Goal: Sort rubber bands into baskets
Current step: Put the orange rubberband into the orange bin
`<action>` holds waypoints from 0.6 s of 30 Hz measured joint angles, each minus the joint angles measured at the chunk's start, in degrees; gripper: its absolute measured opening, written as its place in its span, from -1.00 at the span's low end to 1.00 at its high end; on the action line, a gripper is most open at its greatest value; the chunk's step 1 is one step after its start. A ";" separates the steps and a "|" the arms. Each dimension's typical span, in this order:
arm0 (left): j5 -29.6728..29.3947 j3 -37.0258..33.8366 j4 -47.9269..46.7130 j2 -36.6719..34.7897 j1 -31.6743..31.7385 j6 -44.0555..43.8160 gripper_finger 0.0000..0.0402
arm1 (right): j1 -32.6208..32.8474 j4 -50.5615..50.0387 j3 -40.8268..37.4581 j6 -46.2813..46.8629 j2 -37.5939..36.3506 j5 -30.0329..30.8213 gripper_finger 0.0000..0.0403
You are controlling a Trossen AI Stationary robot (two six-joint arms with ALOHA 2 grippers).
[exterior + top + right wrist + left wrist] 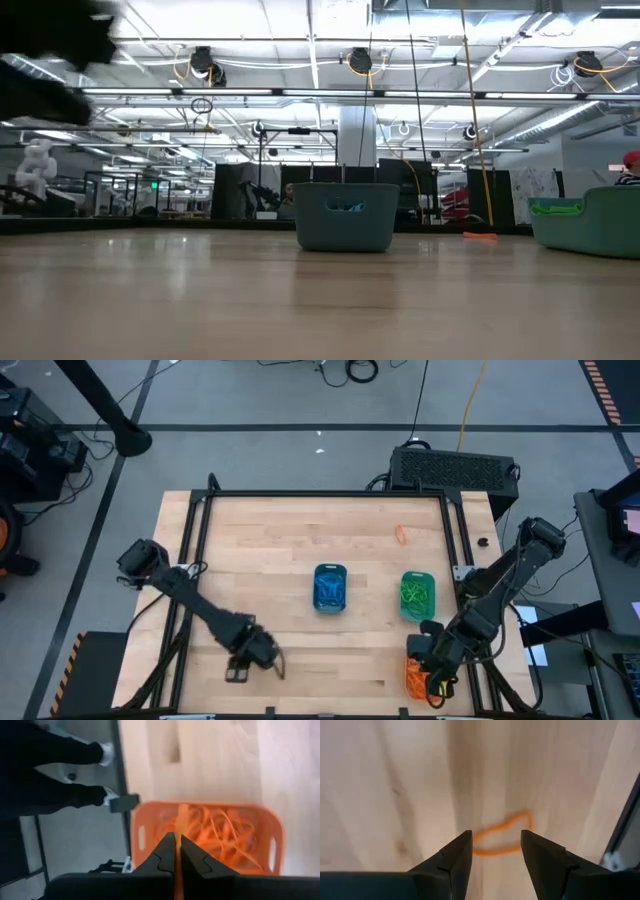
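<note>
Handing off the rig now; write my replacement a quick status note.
Left end effector: open, low over a loose orange band near the table's front edge.
Right end effector: shut on an orange band, above the orange basket.
Done: blue basket, green basket and the orange one hold bands.
Left: drop that band, grasp the loose one, fetch the orange piece at the far side.
</note>
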 joint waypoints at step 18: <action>-4.50 -12.79 11.03 -0.29 -8.62 -6.00 -0.13 | 0.95 -3.47 -0.01 5.22 5.69 -0.02 -1.00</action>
